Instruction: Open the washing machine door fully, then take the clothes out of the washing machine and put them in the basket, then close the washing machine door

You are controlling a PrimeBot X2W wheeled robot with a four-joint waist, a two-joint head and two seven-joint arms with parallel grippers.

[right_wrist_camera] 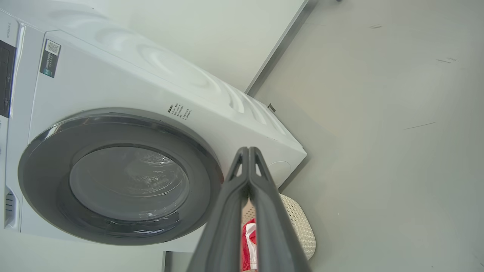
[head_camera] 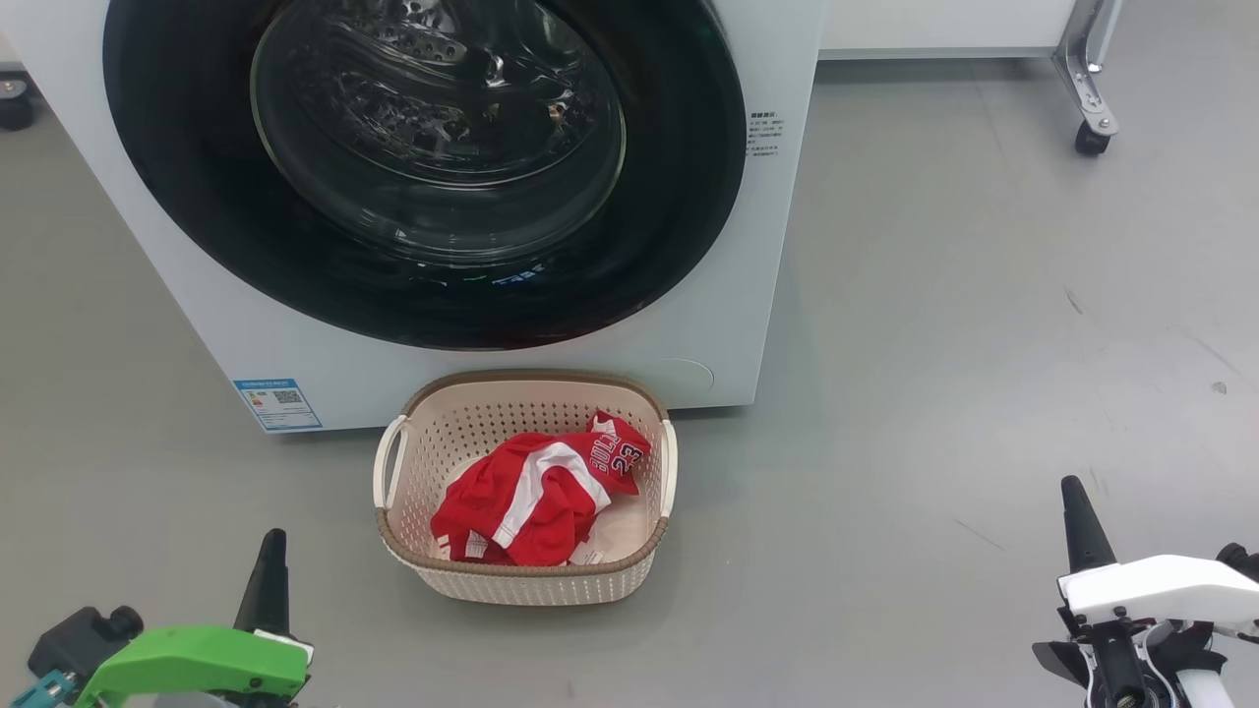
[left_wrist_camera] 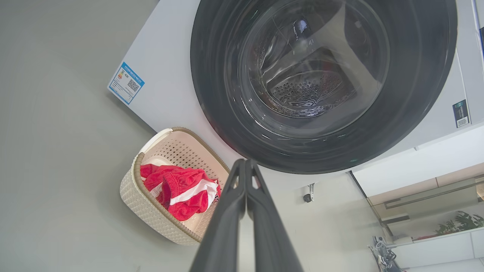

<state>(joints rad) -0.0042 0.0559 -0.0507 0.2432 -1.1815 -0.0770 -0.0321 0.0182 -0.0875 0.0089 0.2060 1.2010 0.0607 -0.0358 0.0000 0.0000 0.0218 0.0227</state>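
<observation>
Perforated cream basket (head_camera: 521, 580), crumpled red clothes (head_camera: 536, 497)

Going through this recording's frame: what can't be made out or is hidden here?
- Head view: the washing machine door is cut off by the top edge.
- Head view: the clothes are bunched, so the piece count is hidden.
- Right wrist view: the right pincer hides part of the basket.
- Head view: blue label print too small.
</observation>
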